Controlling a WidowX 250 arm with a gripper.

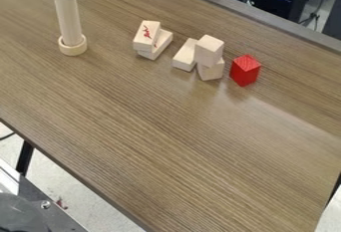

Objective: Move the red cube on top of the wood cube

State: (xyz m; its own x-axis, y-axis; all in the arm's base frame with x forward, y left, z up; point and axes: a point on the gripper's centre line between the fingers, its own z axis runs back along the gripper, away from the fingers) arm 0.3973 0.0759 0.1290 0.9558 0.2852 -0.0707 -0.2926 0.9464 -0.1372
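Note:
The red cube [245, 70] rests on the brown table, right of the middle in the upper half of the camera view. Just left of it, a pale wood cube [209, 50] sits on top of another wood cube [211, 70], slightly turned against it. A narrow strip of table separates the red cube from this stack.
A flat wood block [186, 55] lies close against the stack's left side. Further left, one wood block [147, 35] rests on another [159, 46]. A white cylinder [69, 19] stands upright in a round wooden ring [73, 46] at the upper left.

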